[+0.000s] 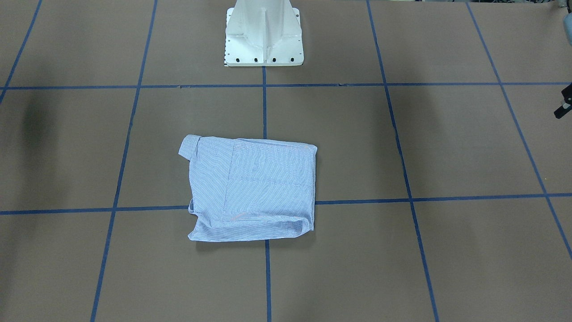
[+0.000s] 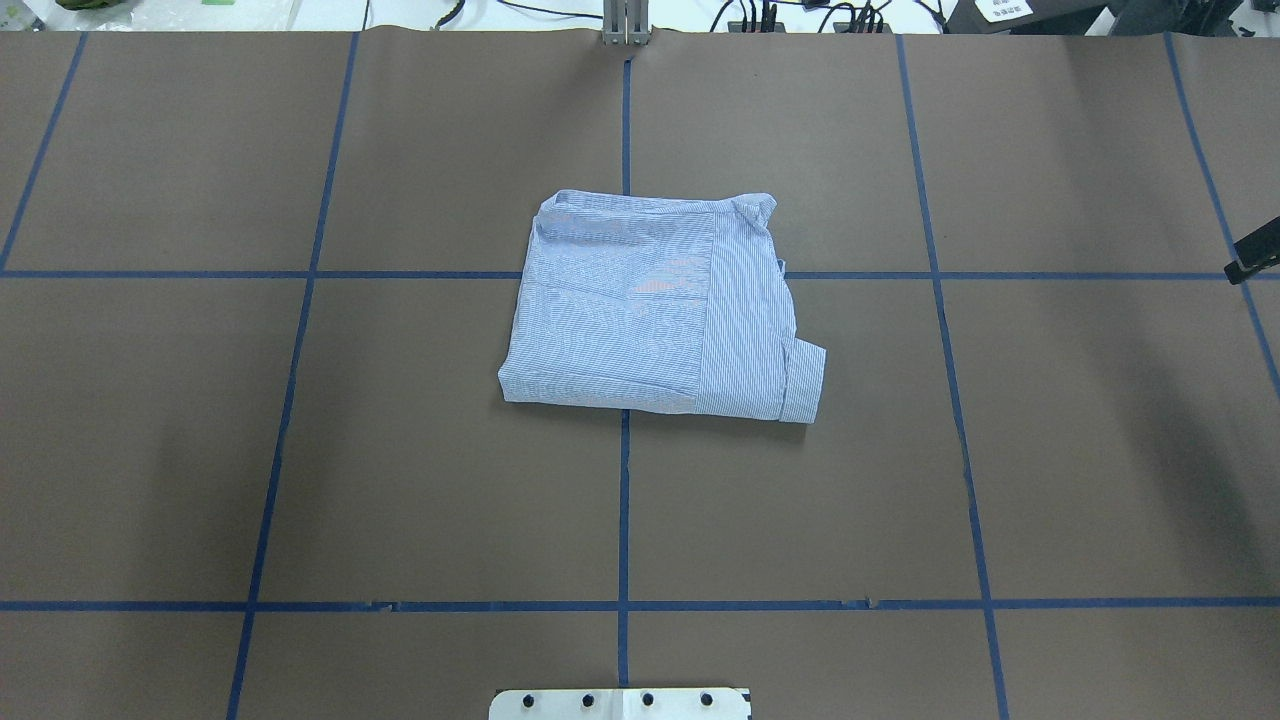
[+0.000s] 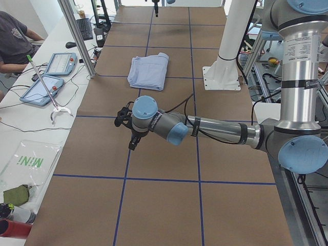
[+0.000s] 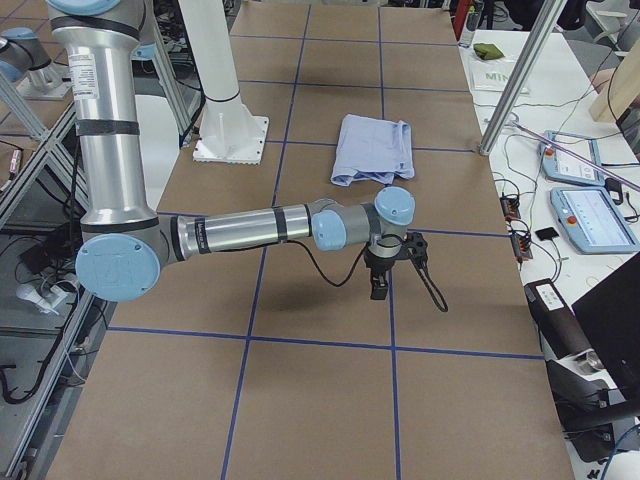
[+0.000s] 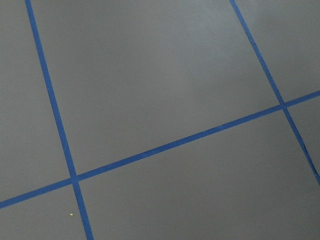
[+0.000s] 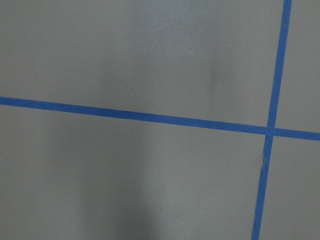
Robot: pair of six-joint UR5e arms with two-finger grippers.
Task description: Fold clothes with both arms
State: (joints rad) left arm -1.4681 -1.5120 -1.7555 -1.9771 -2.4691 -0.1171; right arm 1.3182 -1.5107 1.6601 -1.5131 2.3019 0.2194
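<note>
Tugging the shirt's (image 2: 620,310) cuff (image 2: 805,382), jutting at 4 o'clock, could undo the folds; the left end effector (image 3: 130,138) and right end effector (image 4: 382,283) are far apart.

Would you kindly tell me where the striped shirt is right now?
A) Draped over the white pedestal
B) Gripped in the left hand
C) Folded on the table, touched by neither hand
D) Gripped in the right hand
C: the shirt lies folded on the brown table, while the left hand and the right hand hang over bare table well apart from it.
</note>
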